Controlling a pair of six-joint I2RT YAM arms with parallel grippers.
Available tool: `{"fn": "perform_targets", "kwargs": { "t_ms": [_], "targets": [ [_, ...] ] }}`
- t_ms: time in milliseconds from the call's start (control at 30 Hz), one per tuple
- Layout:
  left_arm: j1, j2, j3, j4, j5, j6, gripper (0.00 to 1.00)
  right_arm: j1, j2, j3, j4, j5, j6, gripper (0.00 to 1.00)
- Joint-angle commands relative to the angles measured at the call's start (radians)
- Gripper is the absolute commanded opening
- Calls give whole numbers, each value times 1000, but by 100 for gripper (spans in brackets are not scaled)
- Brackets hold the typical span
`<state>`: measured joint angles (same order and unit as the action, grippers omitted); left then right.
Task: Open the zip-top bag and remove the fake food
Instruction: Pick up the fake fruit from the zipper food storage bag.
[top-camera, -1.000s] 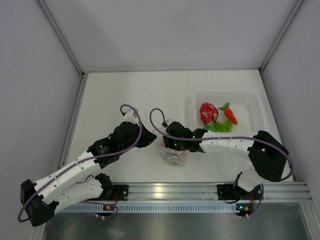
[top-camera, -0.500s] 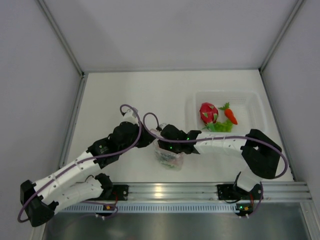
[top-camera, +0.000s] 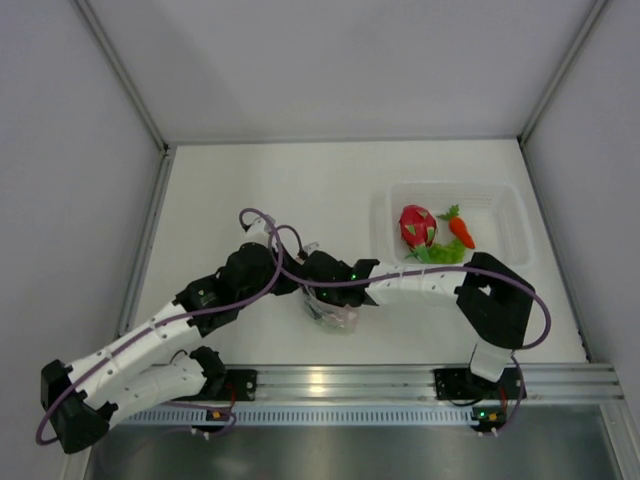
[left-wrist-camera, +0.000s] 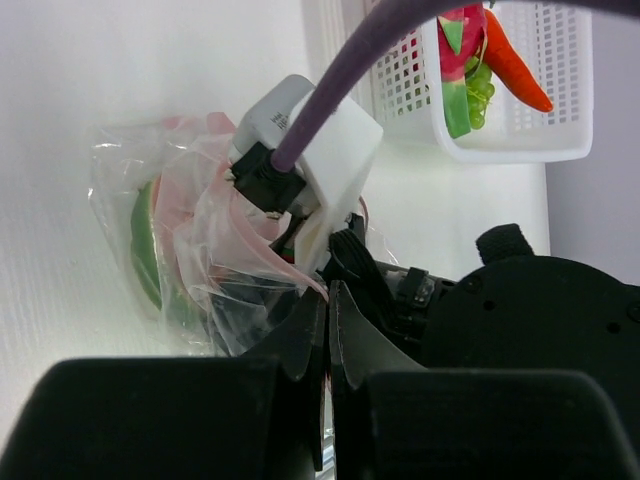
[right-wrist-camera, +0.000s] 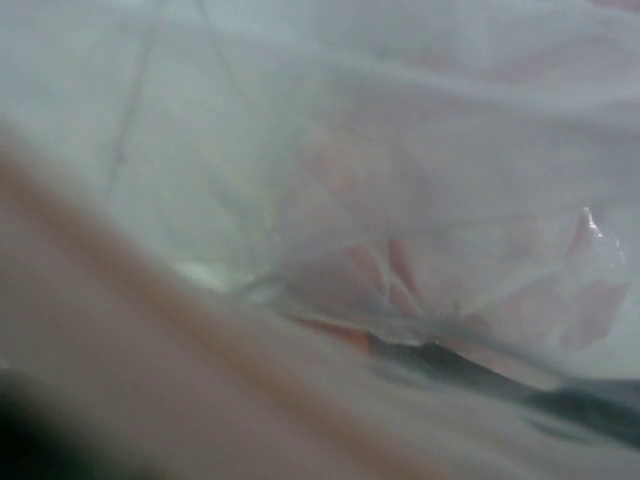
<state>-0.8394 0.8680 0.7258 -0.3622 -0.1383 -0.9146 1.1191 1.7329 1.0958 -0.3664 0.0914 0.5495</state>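
Along the left wall, bare white tabletop (top-camera: 215, 190) runs past your left arm to the far edge. Your left tool (left-wrist-camera: 327, 300) is pressed fully closed, nipping a fold of the zip-top bag (left-wrist-camera: 190, 250) beside its pinkish strip. The bag lies crumpled on the tabletop between the two wrists, near the metal rail (top-camera: 330, 378) at the near edge. A green piece (left-wrist-camera: 148, 240) of the fake food shows through the plastic on the bag's left side. Your right tool (top-camera: 316, 293) is buried in the bag's folds. Its wrist camera sees only blurred plastic with pinkish creases, so you cannot tell how far it is open or whether it has hold of anything. To the right, well apart from the bag, the white basket (top-camera: 390, 215) holds the magenta dragon fruit (top-camera: 416, 225), an orange piece (top-camera: 461, 232) and green leafy pieces (top-camera: 440, 255). The basket's right rim sits near the right wall, and a strip of bare tabletop lies between the basket and the near rail
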Motion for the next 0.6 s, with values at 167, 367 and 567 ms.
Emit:
{"fn": "perform_targets", "kwargs": {
  "t_ms": [167,367,567],
  "targets": [
    [0,-84,34,25,49,6,0,4,152,53,-19,168,-5,54],
    [0,-147,26,20,59,10,0,-51,163,30,-40,226,-14,56],
    [2,-178,26,-3,48,14,0,-102,113,-36,-97,338,-23,56]
  ]
}}
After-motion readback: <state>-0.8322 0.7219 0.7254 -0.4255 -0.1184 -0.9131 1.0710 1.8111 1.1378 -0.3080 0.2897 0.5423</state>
